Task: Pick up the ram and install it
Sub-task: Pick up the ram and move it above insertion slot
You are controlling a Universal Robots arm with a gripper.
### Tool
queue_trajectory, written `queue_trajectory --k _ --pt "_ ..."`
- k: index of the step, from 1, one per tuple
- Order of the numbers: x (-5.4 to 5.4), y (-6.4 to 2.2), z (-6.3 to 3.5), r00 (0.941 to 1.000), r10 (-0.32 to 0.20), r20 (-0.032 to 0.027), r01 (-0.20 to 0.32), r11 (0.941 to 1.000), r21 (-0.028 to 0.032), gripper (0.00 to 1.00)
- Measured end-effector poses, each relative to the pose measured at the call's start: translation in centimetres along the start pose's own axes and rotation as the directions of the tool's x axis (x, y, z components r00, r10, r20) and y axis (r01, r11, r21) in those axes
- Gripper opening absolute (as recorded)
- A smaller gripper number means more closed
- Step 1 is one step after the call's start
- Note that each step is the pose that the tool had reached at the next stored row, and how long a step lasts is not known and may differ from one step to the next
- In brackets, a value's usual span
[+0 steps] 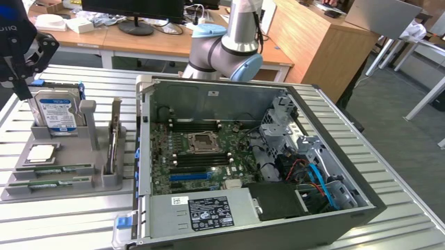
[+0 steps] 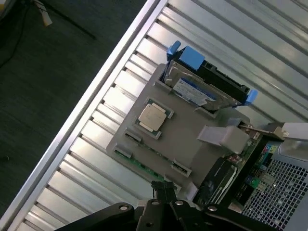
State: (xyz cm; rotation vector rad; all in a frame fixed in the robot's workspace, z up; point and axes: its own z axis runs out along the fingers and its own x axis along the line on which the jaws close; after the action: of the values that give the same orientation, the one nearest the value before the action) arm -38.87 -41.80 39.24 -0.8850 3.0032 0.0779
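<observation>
Two green ram sticks lie flat in slots at the near end of the grey holder (image 1: 104,179): one ram (image 1: 52,170) and a second (image 1: 45,183) beside it. In the wrist view a ram (image 2: 142,166) lies along the holder's (image 2: 187,130) edge. My black gripper (image 1: 22,89) hangs high above the ram side of the holder, well clear of the ram sticks. In the wrist view my gripper (image 2: 164,188) has its fingers together with nothing between them. The open computer case (image 1: 334,130) shows the motherboard with its black memory slots (image 1: 198,159).
The holder also carries a silver processor chip (image 1: 40,152) and an upright card (image 1: 113,136). The robot's base (image 1: 226,52) stands behind the case. Everything rests on a slatted metal table (image 1: 83,83), whose edge (image 2: 96,91) runs close to the holder. Desks stand behind.
</observation>
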Motion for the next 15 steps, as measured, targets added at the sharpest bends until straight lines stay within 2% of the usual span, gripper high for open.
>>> queue_trajectory --k 4,8,12,15 --pt "0.00 0.00 0.00 0.9987 -0.052 -0.0023 0.052 0.9987 -0.0013 0.10" --pt "0.00 0.00 0.01 0.9946 -0.104 -0.0045 0.104 0.9946 -0.0027 0.10" --pt "0.00 0.00 0.01 0.9871 -0.160 -0.0068 0.160 0.9871 -0.0043 0.10" --pt "0.00 0.00 0.02 0.9783 -0.207 -0.0087 0.207 0.9783 -0.0059 0.10"
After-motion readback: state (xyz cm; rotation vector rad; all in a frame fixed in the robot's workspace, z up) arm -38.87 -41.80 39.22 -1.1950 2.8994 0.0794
